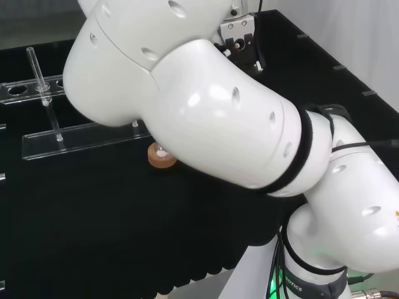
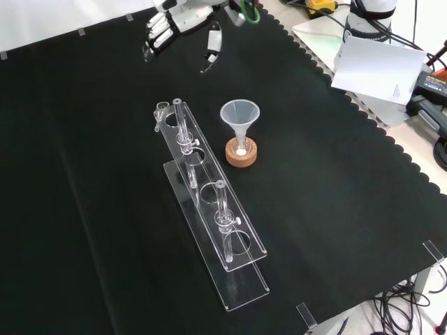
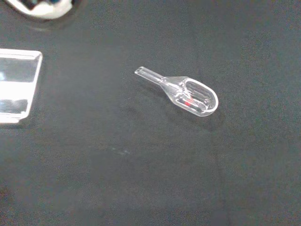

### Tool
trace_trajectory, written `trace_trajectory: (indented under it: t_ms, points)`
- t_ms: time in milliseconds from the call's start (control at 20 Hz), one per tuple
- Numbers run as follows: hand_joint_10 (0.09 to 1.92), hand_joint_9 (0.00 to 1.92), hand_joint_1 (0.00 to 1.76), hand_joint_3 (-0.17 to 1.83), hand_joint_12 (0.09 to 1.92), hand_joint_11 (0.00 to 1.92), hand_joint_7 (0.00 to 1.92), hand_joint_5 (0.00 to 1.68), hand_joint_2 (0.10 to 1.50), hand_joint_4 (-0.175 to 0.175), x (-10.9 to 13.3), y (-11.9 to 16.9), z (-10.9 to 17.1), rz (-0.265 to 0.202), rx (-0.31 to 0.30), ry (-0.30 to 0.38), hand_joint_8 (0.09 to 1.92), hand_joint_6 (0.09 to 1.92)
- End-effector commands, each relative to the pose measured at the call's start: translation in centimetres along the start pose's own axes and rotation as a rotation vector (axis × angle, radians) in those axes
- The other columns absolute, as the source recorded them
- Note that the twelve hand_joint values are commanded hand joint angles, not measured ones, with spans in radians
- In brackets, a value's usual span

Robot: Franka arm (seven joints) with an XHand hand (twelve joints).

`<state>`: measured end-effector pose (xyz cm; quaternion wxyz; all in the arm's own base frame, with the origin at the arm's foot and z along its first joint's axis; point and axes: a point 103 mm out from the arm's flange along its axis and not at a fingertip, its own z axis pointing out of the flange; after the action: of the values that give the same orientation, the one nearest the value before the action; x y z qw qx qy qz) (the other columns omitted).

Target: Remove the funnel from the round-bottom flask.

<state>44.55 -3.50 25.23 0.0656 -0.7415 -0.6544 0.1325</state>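
- Currently funnel (image 2: 240, 116) sits upright with its stem going down into the cork ring (image 2: 241, 153), just right of the clear rack (image 2: 209, 209) in the front view; flask glass itself hard to make out.
- Hand (image 2: 174, 24) hovers well beyond the rack's far end, apart from the funnel, fingers relaxed, holding nothing.
- Wrist view: small clear scoop (image 3: 188, 94) lies on the black cloth (image 3: 141, 179).
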Motion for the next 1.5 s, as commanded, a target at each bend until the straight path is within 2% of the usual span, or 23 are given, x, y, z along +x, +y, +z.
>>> trace_trajectory:
  t_ms: [50,400,600,850,1000,1200,1500]
  points:
    - [0.70,0.32,0.72,0.49,1.38,0.19,0.13,0.31,0.64,-0.021,0.2,-5.7,-1.0,0.032,0.009,0.031,0.65,0.09]
    - [0.70,0.34,0.71,0.48,1.39,0.19,0.14,0.32,0.64,-0.016,1.4,-9.6,-0.9,0.023,0.007,0.060,0.66,0.09]
    - [0.71,0.39,0.67,0.48,1.39,0.24,0.17,0.33,0.64,-0.010,3.4,-11.5,-0.5,-0.015,0.029,0.090,0.67,0.09]
    - [0.70,0.39,0.59,0.45,1.41,0.26,0.15,0.30,0.63,-0.015,6.4,-12.9,0.2,-0.056,0.067,0.096,0.67,0.09]
    - [0.70,0.37,0.57,0.43,1.43,0.26,0.13,0.28,0.63,-0.022,7.9,-12.8,1.0,-0.076,0.093,0.099,0.67,0.09]
    - [0.74,0.28,0.56,0.38,1.46,0.23,0.04,0.22,0.64,-0.027,10.2,-11.6,2.0,-0.125,0.116,0.091,0.69,0.09]
    - [0.83,0.07,0.55,0.29,1.52,0.16,0.00,0.06,0.65,-0.020,12.8,-10.1,2.2,-0.175,0.141,0.068,0.41,0.09]
